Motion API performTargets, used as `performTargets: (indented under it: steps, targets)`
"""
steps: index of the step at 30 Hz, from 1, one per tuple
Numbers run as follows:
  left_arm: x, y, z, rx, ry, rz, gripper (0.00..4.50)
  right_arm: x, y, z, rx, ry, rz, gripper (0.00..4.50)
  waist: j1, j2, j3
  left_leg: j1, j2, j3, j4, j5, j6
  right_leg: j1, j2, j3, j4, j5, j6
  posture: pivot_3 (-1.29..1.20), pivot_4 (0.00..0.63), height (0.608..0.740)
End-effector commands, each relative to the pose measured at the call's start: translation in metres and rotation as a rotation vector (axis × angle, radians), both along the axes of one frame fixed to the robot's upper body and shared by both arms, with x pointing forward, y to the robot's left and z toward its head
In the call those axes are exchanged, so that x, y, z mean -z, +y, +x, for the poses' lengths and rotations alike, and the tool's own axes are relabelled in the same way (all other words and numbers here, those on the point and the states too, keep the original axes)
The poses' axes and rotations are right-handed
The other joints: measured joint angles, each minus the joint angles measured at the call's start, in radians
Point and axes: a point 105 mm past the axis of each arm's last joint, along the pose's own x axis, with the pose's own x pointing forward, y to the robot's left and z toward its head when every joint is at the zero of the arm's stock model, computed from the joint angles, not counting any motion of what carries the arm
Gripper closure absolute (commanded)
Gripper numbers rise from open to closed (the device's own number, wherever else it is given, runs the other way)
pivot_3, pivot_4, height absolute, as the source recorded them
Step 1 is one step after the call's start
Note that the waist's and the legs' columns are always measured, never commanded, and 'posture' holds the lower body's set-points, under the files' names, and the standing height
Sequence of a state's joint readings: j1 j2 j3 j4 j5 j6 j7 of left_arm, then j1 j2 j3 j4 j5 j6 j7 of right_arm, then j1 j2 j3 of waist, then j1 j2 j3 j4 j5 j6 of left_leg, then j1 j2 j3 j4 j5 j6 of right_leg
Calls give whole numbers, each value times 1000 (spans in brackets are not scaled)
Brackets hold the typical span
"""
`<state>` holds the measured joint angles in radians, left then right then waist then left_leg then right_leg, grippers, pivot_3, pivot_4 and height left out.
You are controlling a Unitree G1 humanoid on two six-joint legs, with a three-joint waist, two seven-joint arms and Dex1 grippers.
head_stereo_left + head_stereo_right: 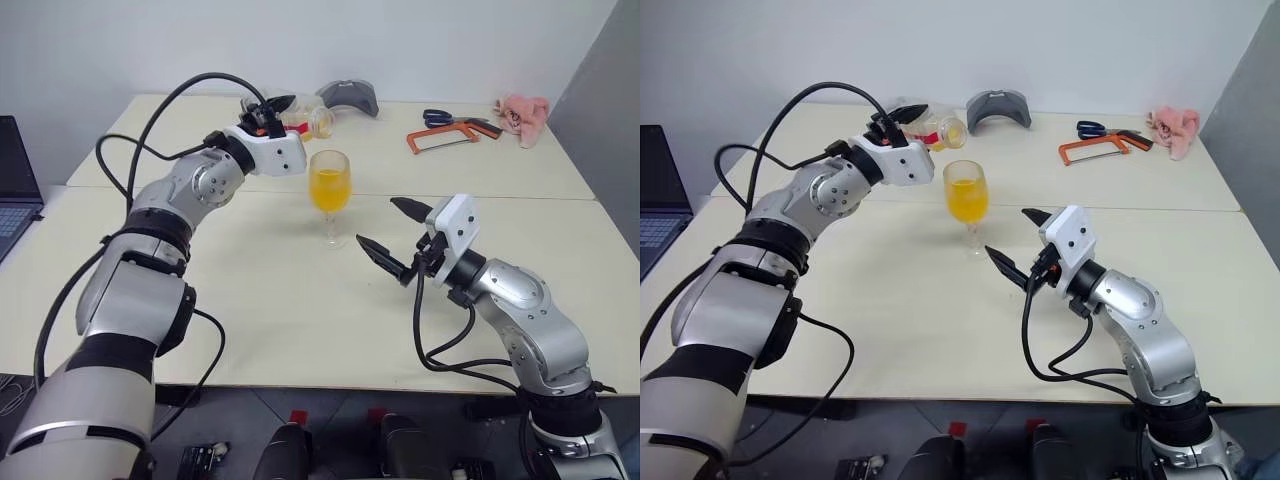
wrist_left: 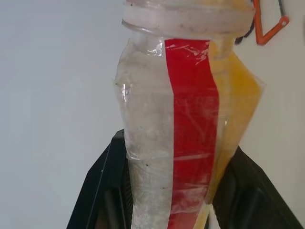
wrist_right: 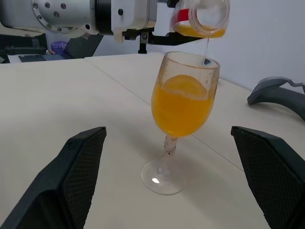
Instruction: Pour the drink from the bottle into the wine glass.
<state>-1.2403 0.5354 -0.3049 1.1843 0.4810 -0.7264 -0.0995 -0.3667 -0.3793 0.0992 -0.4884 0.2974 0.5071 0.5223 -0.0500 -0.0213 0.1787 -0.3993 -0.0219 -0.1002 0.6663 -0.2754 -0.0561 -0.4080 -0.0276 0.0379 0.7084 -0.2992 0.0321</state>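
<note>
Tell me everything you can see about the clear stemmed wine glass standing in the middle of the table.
The clear stemmed wine glass stands upright on the cream table, its round foot flat on the surface. Its rounded bowl holds bright orange-yellow drink to well above halfway, with droplets clinging to the inner wall near the rim. Nothing grips it. A thin stream falls into it from the tipped small clear plastic bottle with a red label strip, held just above the rim. The open right gripper waits beside it, apart.
</note>
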Motion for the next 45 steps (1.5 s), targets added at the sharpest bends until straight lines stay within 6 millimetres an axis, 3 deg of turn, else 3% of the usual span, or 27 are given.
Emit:
performTargets:
  steps: [1,4,8,13,20,33,42,45]
  targets:
    - [-23,12,-2,26,47,-284,2808,-20,7,-10,-55,-80,20,0,-4,0,0,0,0,0,0,0,0,0,0,0,0,0,0,0,150,740]
    - [-17,38,-1,26,184,-577,2809,-20,16,-17,-112,-71,-16,0,-10,0,0,0,0,-2,1,0,0,-1,0,1,2,0,0,0,150,740]
    - [17,76,-8,-43,349,-738,2809,-17,28,-18,-160,-30,-60,0,-35,0,0,1,1,-3,1,0,0,-1,0,1,5,0,0,0,150,740]
    - [47,106,-21,-80,490,-913,2809,-21,46,-12,-193,-6,-83,0,-37,0,0,1,1,-6,3,0,0,-1,1,0,6,0,0,0,150,740]
    - [67,128,-32,-121,539,-1089,2809,-24,70,-12,-259,10,-117,0,-27,-1,-1,-1,2,-8,9,0,0,0,-2,-1,7,0,0,0,150,740]
    - [105,141,-35,-233,567,-1076,2809,-22,82,-13,-297,13,-140,0,-25,-2,-2,0,1,-8,10,-2,3,1,-3,-1,7,0,0,0,150,740]
    - [111,136,-40,-202,581,-1061,45,-19,80,-12,-289,23,-144,0,-24,-2,-2,0,1,-8,10,-2,4,1,-3,-1,7,0,0,0,150,740]
    - [111,134,-42,-204,570,-1023,45,-13,76,-11,-281,33,-149,0,-23,-2,-2,0,1,-8,10,-2,4,1,-3,-1,7,0,0,0,150,740]
